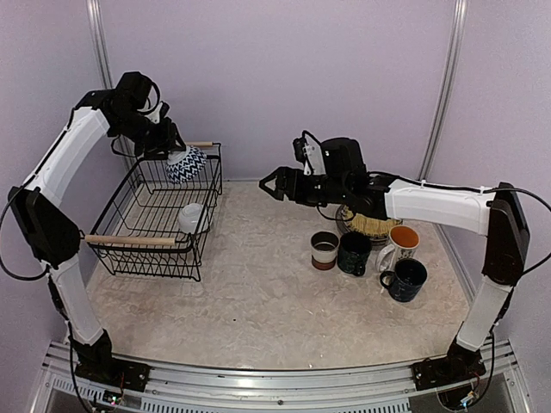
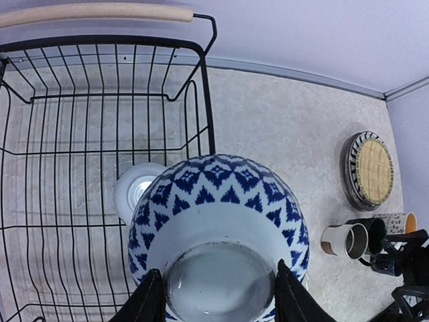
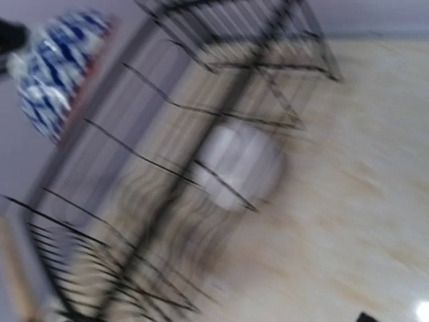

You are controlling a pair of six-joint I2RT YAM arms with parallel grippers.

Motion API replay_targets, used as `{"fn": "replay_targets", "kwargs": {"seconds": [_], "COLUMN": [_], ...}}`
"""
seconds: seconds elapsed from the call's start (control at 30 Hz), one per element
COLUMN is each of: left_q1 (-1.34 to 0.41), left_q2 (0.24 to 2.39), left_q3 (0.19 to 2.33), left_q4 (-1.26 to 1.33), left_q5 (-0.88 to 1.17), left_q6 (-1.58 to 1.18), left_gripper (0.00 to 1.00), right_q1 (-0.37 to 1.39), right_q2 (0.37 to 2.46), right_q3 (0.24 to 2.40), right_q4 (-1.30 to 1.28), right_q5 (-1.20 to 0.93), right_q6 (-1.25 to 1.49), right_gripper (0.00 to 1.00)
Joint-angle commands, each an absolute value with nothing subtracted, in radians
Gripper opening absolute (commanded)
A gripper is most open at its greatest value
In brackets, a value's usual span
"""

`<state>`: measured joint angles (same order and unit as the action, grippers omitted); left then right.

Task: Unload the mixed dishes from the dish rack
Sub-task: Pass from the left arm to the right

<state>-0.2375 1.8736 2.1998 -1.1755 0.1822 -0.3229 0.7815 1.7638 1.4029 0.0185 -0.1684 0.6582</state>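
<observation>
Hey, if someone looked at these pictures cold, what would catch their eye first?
First the blue-and-white patterned bowl, which the left gripper holds by its base above the black wire dish rack. A white cup sits inside the rack. Then the right gripper reaching across the table toward the rack with nothing in it, and the cluster of mugs on the table's right side.

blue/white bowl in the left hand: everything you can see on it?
The bowl is white with a dark blue zigzag-triangle pattern around its outside and looks like glazed ceramic. The left hand is shut on it, a finger each side of what looks like its round foot; its inside is hidden. It hangs tilted above the far end of the dish rack, touching only the fingers, as far as shown.
</observation>
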Motion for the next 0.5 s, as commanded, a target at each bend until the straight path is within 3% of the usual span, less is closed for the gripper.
{"fn": "replay_targets", "kwargs": {"seconds": [0.0, 0.2, 0.47], "left_q1": [-0.271, -0.343, -0.425], "left_q2": [1.813, 1.787, 1.726], "left_q3": [2.181, 2.170, 2.073], "left_q4": [-1.123, -1.066, -0.946], "left_q5": [0.271, 0.296, 0.330], "left_q6": [-0.353, -0.359, -0.349], "left_gripper": [0.27, 0.27, 0.26], "right_q1": [0.755, 0.722, 0.724], "right_q2": [1.825, 1.941, 2.073], "right_q3": [1.450, 1.401, 1.435], "right_q4": [0.244, 0.754, 1.108], "right_q5": [-0.362, -0.558, -0.605], "right_q6": [0.824, 1.184, 1.505], "right_gripper": [0.88, 0.90, 0.90]}}
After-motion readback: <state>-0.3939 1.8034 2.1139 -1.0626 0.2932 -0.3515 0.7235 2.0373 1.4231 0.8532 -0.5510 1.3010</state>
